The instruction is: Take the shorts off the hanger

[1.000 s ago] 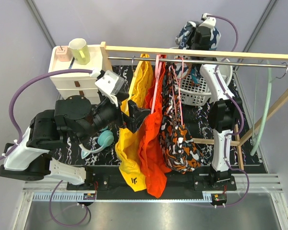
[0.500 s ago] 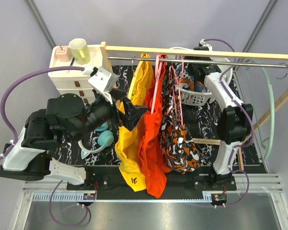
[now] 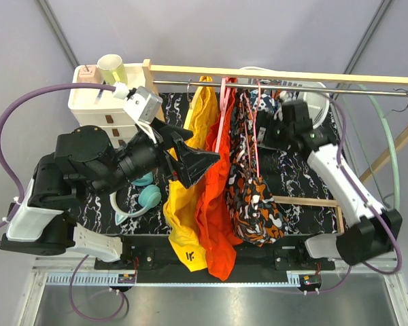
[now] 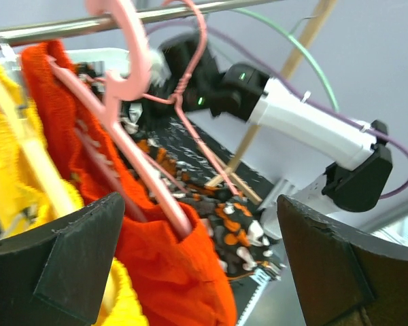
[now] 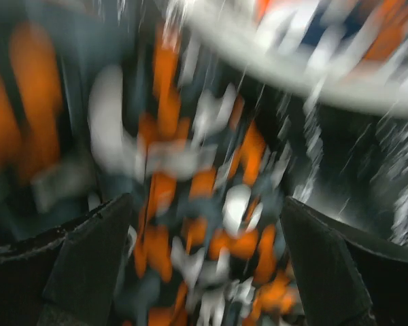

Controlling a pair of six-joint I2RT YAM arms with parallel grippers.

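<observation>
Swinging my right tool (image 5: 204,204) back from the basket (image 3: 317,102), jaws wide, empty; blue shorts (image 3: 266,102) are now lying inside. Dark patterned shorts (image 3: 255,197) are still hanging on their hanger (image 4: 182,98), next up. Left tool (image 4: 200,202) is gaping, empty.

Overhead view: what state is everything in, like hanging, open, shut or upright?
Yellow shorts: hanging from the rail.
Orange-red shorts: hanging on a pink hanger.
Dark patterned shorts: hanging from the rail.
Left gripper: open, empty.
Right gripper: open, empty.
Green cup: upright on the drawers.
</observation>
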